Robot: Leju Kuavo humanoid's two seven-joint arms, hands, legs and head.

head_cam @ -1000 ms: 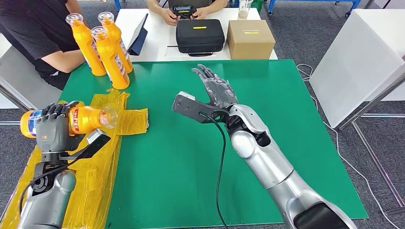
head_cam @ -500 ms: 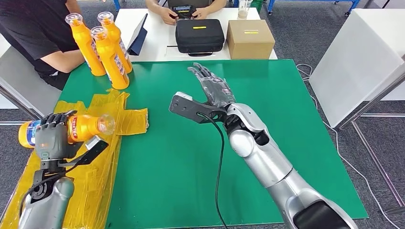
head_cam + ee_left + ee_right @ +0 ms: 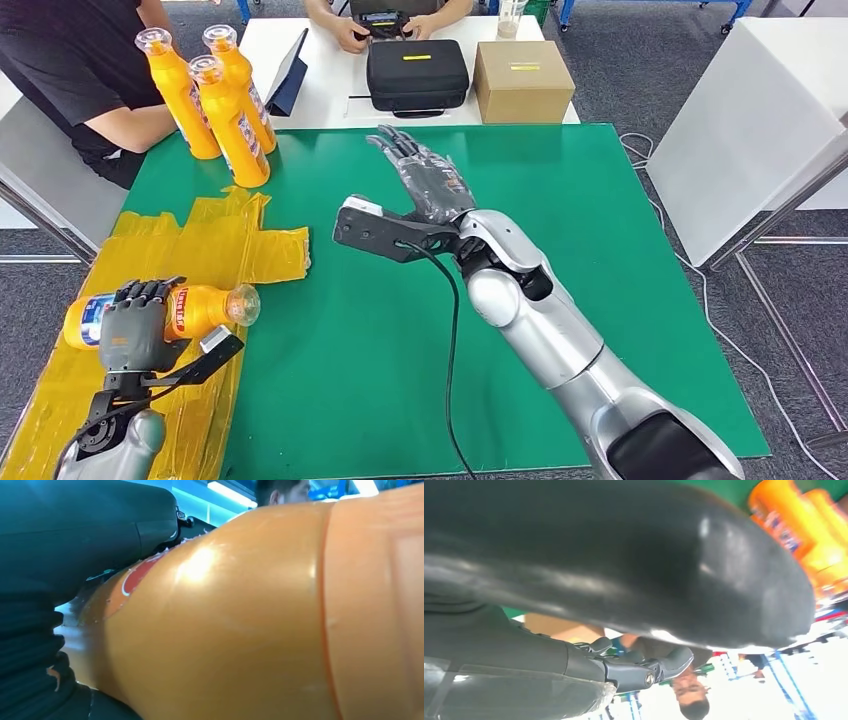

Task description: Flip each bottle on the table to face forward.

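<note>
The left hand is wrapped around an orange bottle, which is held lying on its side, cap toward the middle of the table and orange base toward the outer edge; in the left wrist view its glossy orange wall is pressed close against the dark fingers. Over the last second the held bottle has been drawn down and back toward the robot, above the near end of the yellow plastic sheet, so a turn-and-set-down is judged to be under way, not finished. The right hand has been shifted slightly farther left over the green table, fingers spread and nothing held. Three upright bottles are grouped at the far left corner beside a seated person.
</note>
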